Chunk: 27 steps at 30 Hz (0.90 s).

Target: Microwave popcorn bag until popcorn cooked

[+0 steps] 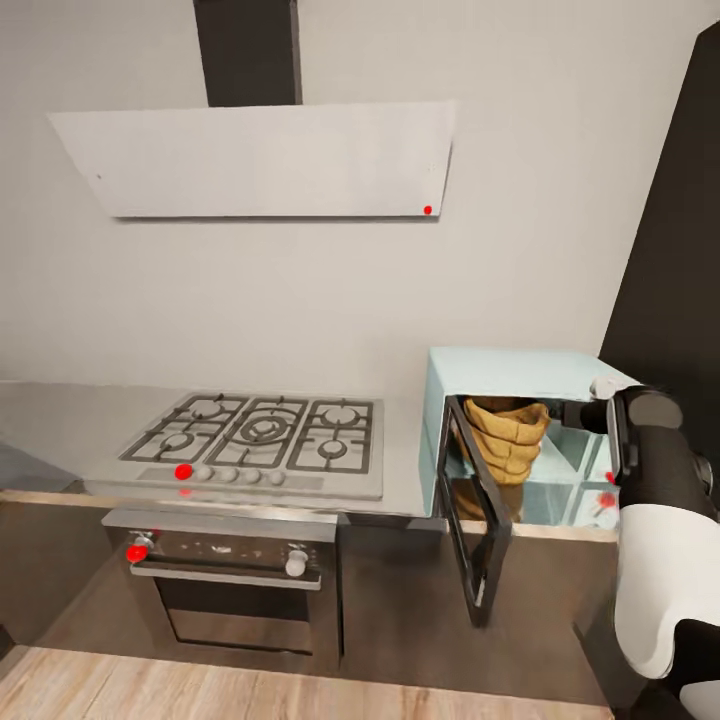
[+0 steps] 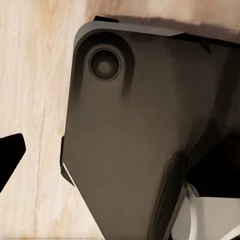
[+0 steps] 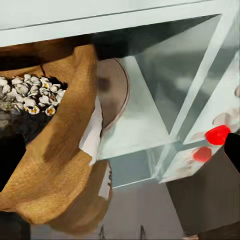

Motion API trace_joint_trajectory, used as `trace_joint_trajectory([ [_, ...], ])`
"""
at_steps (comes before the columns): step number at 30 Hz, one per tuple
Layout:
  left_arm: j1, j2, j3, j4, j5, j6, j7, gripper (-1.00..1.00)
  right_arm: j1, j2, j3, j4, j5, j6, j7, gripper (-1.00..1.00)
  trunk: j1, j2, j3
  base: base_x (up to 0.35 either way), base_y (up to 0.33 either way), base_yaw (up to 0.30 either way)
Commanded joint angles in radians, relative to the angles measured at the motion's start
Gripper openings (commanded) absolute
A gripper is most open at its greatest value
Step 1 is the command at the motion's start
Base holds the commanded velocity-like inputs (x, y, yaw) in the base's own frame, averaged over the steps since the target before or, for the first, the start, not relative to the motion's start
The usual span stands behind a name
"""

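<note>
Popcorn (image 3: 27, 96), small and white, lies heaped in the open mouth of the popcorn bag (image 1: 507, 432), seen close from the right wrist camera. The bag, a wrinkled mustard-tan sack, stands inside the microwave (image 1: 505, 368), partly leaning out past the front opening. The microwave is a pale mint-blue box at the right end of the countertop (image 1: 70, 415), close to the front edge. Its dark glass door (image 1: 478, 520) hangs wide open, swung out over the edge of the countertop toward the left. A red dot (image 1: 607, 498) marks the knob panel on the microwave's right side.

The right arm (image 1: 655, 520) reaches up beside the microwave's right front corner. The right gripper is open, its fingers well apart in the right wrist camera's picture. The left wrist camera faces a dark part of the robot's body (image 2: 135, 135) over the pale wood floor (image 2: 35, 100); the left fingers cannot be judged.

A gas hob (image 1: 255, 438) sits in the countertop left of the microwave, with an oven (image 1: 225, 580) below and a white slanted hood (image 1: 255, 158) on the wall above.
</note>
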<state>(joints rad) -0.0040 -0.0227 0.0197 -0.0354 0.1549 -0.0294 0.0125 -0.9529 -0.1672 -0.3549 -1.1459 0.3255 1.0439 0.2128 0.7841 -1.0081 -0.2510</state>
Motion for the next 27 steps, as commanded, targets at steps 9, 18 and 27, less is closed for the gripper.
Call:
trace_joint_trajectory([
  [9,0.0,0.0,0.0,0.0,0.007,-0.004,0.001,1.0,-0.001,-0.001,-0.001,0.135,0.016,0.003,0.007,1.0,-0.001,-0.001,-0.001,-0.245,0.0,0.0],
  [18,0.0,0.0,0.0,0.0,0.008,-0.005,0.0,1.0,0.019,0.012,-0.001,0.207,0.013,0.003,0.014,1.0,-0.001,-0.001,-0.001,-0.004,0.0,0.0],
  [27,0.0,0.001,0.0,0.0,0.011,-0.004,0.0,1.0,0.165,0.014,-0.017,0.215,0.005,-0.33,0.332,1.0,-0.001,-0.001,-0.001,0.0,0.0,0.0],
])
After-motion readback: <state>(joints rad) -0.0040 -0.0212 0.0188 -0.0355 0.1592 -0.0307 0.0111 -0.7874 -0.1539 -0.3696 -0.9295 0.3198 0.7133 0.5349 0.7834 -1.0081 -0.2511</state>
